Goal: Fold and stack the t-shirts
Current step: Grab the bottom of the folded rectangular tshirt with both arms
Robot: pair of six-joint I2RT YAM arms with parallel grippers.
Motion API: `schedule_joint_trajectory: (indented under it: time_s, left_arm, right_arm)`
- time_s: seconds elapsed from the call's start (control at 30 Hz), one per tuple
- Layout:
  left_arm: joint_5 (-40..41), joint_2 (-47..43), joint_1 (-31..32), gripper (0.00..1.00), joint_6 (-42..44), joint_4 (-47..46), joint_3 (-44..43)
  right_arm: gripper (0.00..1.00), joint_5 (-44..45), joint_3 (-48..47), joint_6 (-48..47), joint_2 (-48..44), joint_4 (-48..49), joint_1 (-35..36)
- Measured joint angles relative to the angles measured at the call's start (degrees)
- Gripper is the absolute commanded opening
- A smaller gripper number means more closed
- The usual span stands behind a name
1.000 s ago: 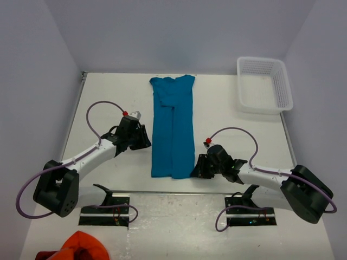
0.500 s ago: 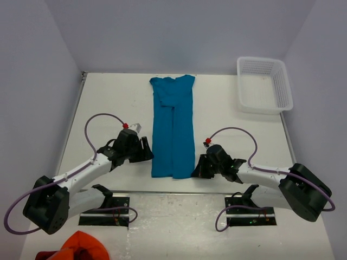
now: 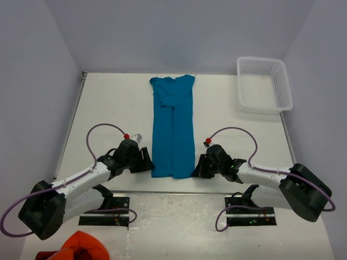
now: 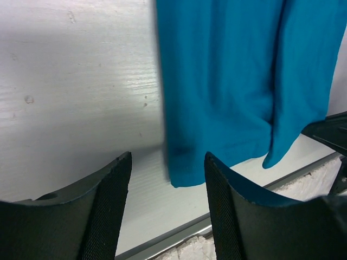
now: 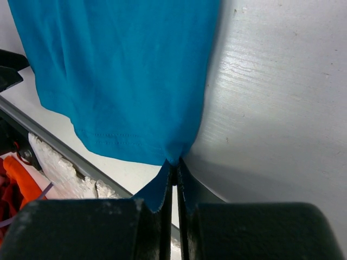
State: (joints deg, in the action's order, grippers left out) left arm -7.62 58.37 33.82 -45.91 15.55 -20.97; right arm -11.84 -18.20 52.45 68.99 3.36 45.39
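As the left wrist view is showing, the left gripper (image 4: 168, 160) is holding its jaws apart and bare, the teal t-shirt (image 4: 227, 81) hem corner just ahead, likely awaiting a pinch. Right wrist: the right gripper (image 5: 173, 169) is clamping the opposite hem corner, presumably for lifting. Top: the white basket (image 3: 261, 108), well beyond the right jaws, is holding nothing.

Clamps a hem corner of the teal t-shirt (image 5: 119, 70) with the right gripper (image 5: 173, 174), jaws pressed together, cloth peaked between them. Lies flat otherwise on the white table (image 5: 271, 97), hem by its near edge. Shows orange-red cloth (image 5: 12, 181) beyond that edge.
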Motion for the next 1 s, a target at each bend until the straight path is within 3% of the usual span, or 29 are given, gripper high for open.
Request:
schedule_joint_trajectory:
  time_s: [0.5, 1.0]
  left_arm:
    - [-1.8, 5.0, 8.4, 0.54, -6.0, -10.0, 1.1]
    - [-0.5, 2.1, 10.6, 0.51, -9.7, -9.7, 3.1]
  right_arm:
    - [0.0, 1.9, 0.0, -0.2, -2.3, -2.8, 0.0]
    - [0.0, 2.0, 0.0, -0.2, -2.8, -3.0, 0.1]
